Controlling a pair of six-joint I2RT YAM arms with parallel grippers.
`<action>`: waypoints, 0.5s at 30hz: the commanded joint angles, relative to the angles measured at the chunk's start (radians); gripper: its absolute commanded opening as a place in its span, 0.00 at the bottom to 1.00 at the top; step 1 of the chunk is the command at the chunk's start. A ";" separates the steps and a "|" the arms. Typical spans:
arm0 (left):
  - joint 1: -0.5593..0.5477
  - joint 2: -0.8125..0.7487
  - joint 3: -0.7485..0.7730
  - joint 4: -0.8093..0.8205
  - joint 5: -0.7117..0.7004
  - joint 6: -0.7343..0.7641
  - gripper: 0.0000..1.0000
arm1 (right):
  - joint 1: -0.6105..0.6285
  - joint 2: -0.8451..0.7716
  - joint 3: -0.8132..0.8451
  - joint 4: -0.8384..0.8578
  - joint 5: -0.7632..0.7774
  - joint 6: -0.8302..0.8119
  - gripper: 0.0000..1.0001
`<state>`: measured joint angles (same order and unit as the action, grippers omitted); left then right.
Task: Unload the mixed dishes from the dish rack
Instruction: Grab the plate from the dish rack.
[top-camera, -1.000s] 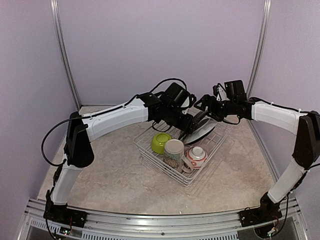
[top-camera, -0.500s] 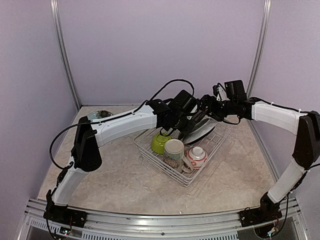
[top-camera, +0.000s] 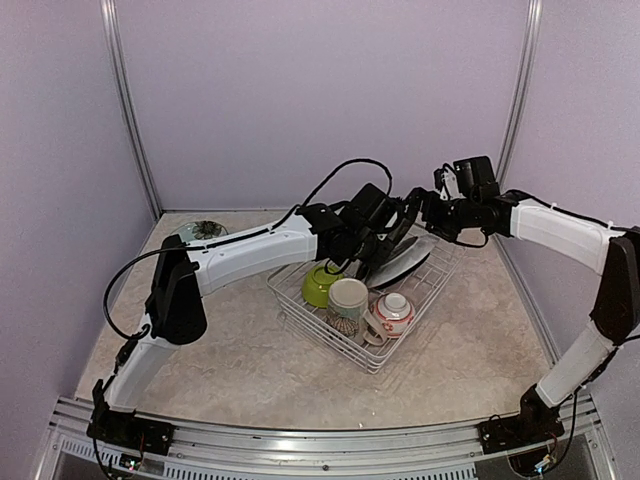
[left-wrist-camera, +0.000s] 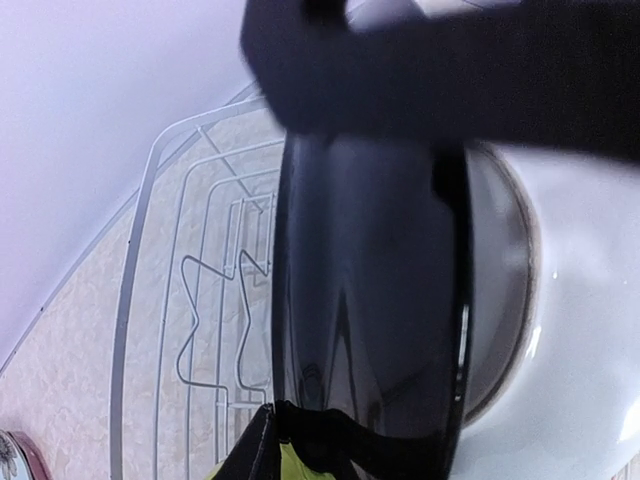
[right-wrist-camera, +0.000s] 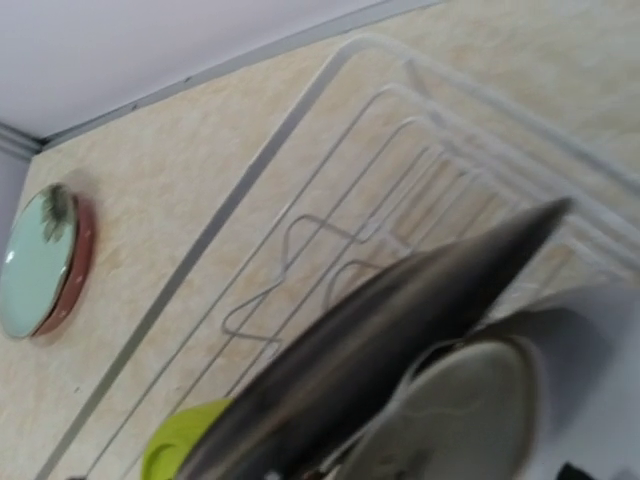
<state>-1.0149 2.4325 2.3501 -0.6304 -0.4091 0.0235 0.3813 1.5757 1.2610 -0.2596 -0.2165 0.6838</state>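
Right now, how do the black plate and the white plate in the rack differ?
Colour: the black plate is dark and glossy, while the white plate is pale. Position: in the left wrist view the black plate is in front and covers part of the white plate, which shows only to its right. Shared: both are on edge at the far end of the dish rack.
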 joint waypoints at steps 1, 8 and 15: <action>0.002 0.000 -0.040 -0.001 0.031 0.002 0.28 | -0.059 -0.131 0.064 -0.038 0.097 -0.024 1.00; 0.011 -0.012 -0.064 -0.001 0.039 -0.015 0.19 | -0.132 -0.267 0.069 -0.187 0.290 -0.144 1.00; 0.012 -0.029 -0.075 0.000 0.071 -0.010 0.06 | -0.134 -0.411 -0.077 -0.175 0.312 -0.199 1.00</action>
<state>-1.0161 2.4149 2.3062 -0.6014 -0.4355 0.0341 0.2501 1.2106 1.2682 -0.3874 0.0658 0.5381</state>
